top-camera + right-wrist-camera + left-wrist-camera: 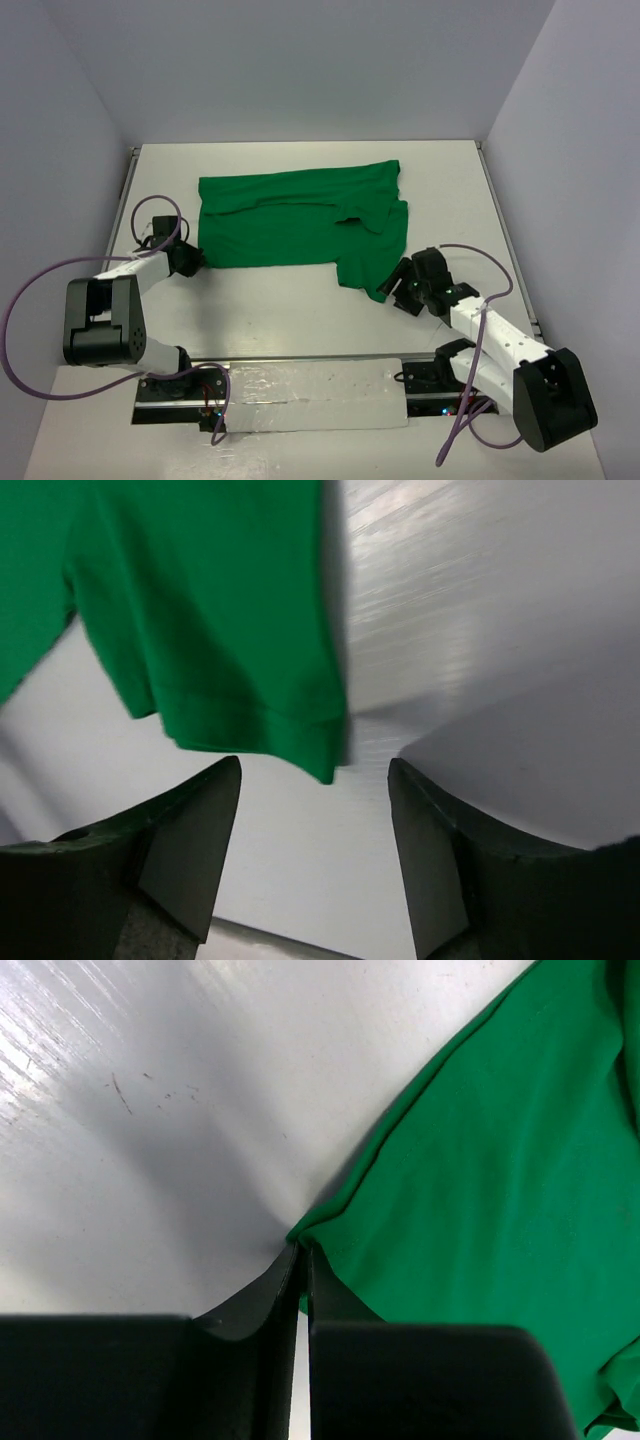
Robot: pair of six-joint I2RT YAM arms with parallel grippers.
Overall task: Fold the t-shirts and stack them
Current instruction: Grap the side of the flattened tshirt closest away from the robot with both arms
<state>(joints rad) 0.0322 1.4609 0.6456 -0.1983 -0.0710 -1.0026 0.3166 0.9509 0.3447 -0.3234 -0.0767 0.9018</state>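
A plain bright green t-shirt [295, 220] lies partly folded on the white table, with a sleeve hanging toward the near right. My left gripper [196, 262] is at the shirt's near left corner; in the left wrist view it [302, 1250] is shut on that corner of the t-shirt [480, 1160]. My right gripper [393, 292] is open just short of the sleeve's near tip. In the right wrist view it [314, 780] is open and empty, and the sleeve hem [250, 720] lies just beyond the fingertips [215, 790].
White table [300, 300] with walls on three sides. A metal rail [132, 200] runs along the left table edge and another along the right. A silver plate [310, 395] and the arm bases sit at the near edge, with purple cables looping beside both arms.
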